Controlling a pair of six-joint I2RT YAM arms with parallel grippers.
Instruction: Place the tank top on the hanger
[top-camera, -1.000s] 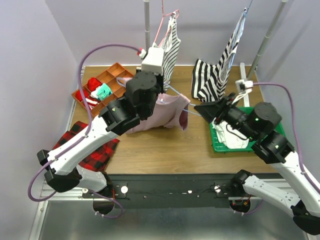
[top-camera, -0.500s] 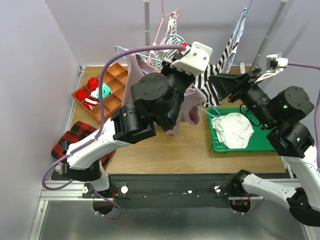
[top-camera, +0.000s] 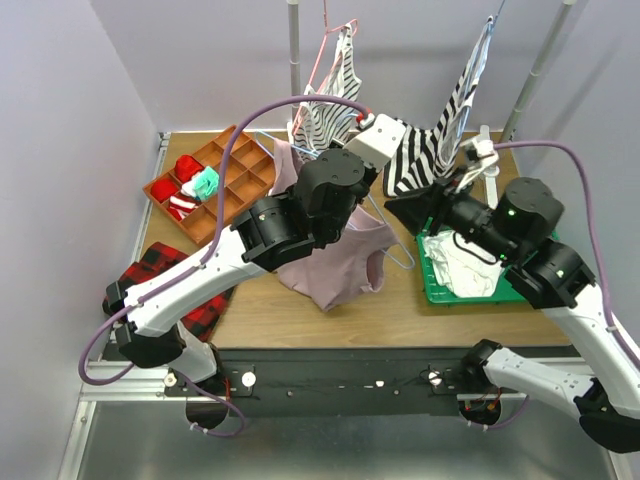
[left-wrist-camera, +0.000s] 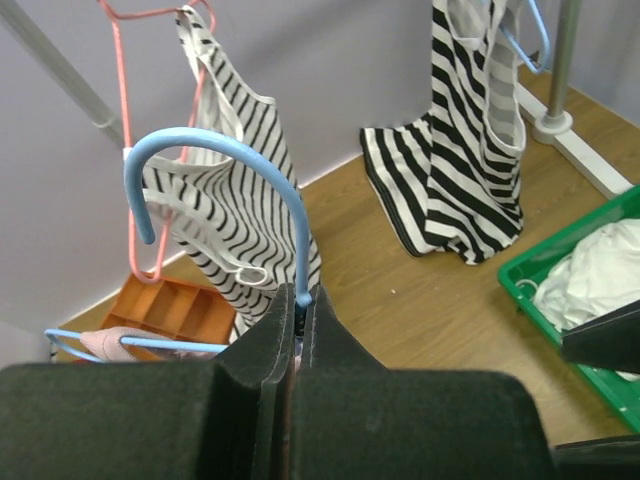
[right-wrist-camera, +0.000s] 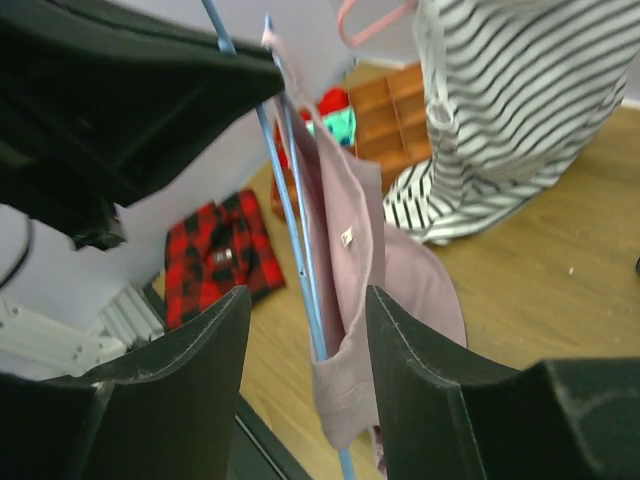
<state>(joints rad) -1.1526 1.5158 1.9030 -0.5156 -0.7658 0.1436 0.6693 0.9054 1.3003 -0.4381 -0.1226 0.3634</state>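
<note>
The mauve-pink tank top hangs on the pale blue wire hanger, held above the table's middle. My left gripper is shut on the hanger's neck just under its hook; a bit of the tank top shows on the hanger's arm. My right gripper is open, with its fingers either side of the hanger wire and the tank top's edge, not touching them. In the top view it sits at the hanger's right end.
An orange compartment tray stands at the back left. A green bin with a white garment is at the right. Red plaid cloth lies front left. Striped tops and a pink hanger hang on the back rack.
My left arm has moved to the right with the hanger. My right gripper is still around the hanger's right end.
</note>
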